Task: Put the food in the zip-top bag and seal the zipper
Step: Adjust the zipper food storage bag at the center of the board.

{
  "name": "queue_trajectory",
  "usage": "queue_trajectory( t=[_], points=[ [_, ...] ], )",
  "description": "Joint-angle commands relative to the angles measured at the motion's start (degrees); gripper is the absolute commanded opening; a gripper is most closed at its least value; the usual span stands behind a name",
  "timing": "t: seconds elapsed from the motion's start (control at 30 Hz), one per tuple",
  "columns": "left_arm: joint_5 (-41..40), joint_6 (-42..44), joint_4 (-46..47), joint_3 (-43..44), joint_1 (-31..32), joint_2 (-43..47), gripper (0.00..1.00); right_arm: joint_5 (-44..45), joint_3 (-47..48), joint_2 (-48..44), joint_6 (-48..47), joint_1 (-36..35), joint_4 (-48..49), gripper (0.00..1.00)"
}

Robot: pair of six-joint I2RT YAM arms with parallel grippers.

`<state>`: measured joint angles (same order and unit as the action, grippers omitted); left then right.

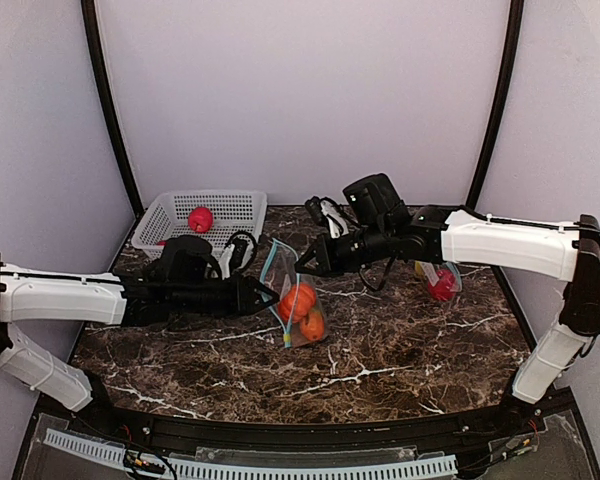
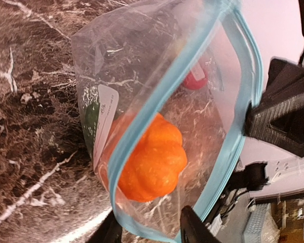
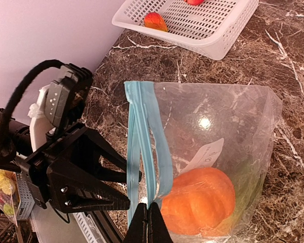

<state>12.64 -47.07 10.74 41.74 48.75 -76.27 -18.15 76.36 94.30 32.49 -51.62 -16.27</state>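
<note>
Two rounded orange toy fruits (image 1: 297,300) sit inside the clear plastic zip-top bag with a blue zipper (image 3: 218,116), whose rim the right gripper (image 3: 149,212) pinches tight while the left gripper's (image 2: 149,223) parted fingers straddle it and would do best to clamp both strips squarely before sliding.

The clear plastic zip-top bag (image 3: 233,116) is thin, glossy, creased film; its blue plastic zipper strip (image 3: 142,131) is smooth. The orange ribbed toy fruit (image 3: 197,200) is matt, faintly grainy plastic. The dark brown marble-patterned tabletop (image 3: 294,50) is polished and reflective. The white mesh plastic basket (image 3: 192,43) is smooth, semi-gloss.
</note>
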Motion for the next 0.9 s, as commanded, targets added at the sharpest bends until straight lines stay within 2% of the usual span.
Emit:
queue_trajectory(
  t=[0.0,0.23,0.3,0.37,0.53,0.87],
  points=[
    [2.23,-1.28,3.26,-0.25,0.10,-1.12,0.29,1.03,0.37,-0.07,0.25,-0.42,1.22,0.00],
    [1.34,1.59,2.44,5.76,0.05,-2.22,0.02,3.20,0.93,-1.49,-0.49,-0.33,-0.49,0.00],
    [2.10,2.73,1.22,8.65,0.09,-2.80,0.01,4.72,1.45,-2.02,-0.93,-0.35,-1.75,0.00],
    [2.82,3.42,0.00,11.23,0.08,-3.01,0.01,9.97,3.31,-2.58,-1.58,-0.73,-5.59,0.00],
    [2.64,3.28,-0.16,11.02,0.03,-1.47,0.01,16.97,4.10,-5.69,-3.90,-1.10,-8.77,0.00],
    [1.71,3.81,-3.28,9.84,0.03,-4.59,0.01,13.49,2.41,-3.08,-2.47,-0.86,-7.36,0.00]
  ],
)
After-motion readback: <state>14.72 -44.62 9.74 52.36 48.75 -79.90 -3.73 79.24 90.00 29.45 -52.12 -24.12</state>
